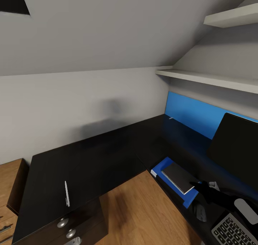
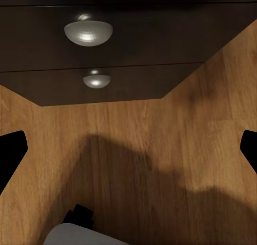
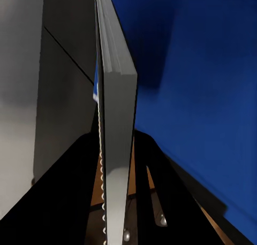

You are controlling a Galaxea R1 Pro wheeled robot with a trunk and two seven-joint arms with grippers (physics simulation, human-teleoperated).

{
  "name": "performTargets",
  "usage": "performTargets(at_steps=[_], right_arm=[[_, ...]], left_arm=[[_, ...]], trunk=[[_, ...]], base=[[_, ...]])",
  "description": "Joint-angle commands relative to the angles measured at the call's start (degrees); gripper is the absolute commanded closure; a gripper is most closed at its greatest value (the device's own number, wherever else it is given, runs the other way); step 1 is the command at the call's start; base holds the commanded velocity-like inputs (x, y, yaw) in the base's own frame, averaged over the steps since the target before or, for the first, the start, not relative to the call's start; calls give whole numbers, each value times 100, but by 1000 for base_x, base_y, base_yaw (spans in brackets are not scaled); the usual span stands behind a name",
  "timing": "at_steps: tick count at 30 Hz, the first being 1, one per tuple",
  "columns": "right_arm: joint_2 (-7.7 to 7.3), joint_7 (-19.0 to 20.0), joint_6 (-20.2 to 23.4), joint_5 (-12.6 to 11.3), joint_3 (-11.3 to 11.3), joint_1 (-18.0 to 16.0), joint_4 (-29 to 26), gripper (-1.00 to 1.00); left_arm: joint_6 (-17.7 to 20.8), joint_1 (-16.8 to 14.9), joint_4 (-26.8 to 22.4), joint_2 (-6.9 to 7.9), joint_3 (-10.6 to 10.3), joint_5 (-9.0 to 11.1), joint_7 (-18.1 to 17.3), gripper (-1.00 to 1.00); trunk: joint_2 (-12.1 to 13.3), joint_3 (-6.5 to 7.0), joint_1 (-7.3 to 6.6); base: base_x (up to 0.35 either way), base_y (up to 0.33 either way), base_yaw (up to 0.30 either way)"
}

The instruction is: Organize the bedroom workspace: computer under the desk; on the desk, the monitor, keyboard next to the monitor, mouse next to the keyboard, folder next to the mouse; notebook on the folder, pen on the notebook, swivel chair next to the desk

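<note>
The glossy black L-shaped desk [image 1: 89,159] fills the middle of the head view. On its right wing lies the blue folder [image 1: 160,169], and the grey notebook [image 1: 177,177] is over it. My right gripper [image 1: 201,187] is shut on the notebook's near corner. In the right wrist view the notebook [image 3: 115,95] runs edge-on straight out from the gripper. The white pen [image 1: 66,194] lies on the left wing. The monitor [image 1: 236,148], keyboard [image 1: 233,230] and dark mouse [image 1: 200,212] are at the right. My left gripper [image 2: 128,151] hangs open over the wooden floor.
The drawer unit with round silver knobs [image 2: 88,33] stands just beyond my left gripper. A light wooden cabinet [image 1: 9,180] adjoins the desk's left end. Shelves [image 1: 215,78] and a blue wall panel [image 1: 193,114] sit above the right wing. Wooden floor [image 1: 136,209] lies in the desk's inner corner.
</note>
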Motion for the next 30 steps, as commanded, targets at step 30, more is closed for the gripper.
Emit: performTargets(at_steps=[30], right_arm=[[-6, 19, 13, -34, 48, -5, 4, 100]], left_arm=[[-7, -2, -4, -3, 4, 60, 8, -100]], trunk=[[-5, -7, 1]], base=[[0, 0, 0]])
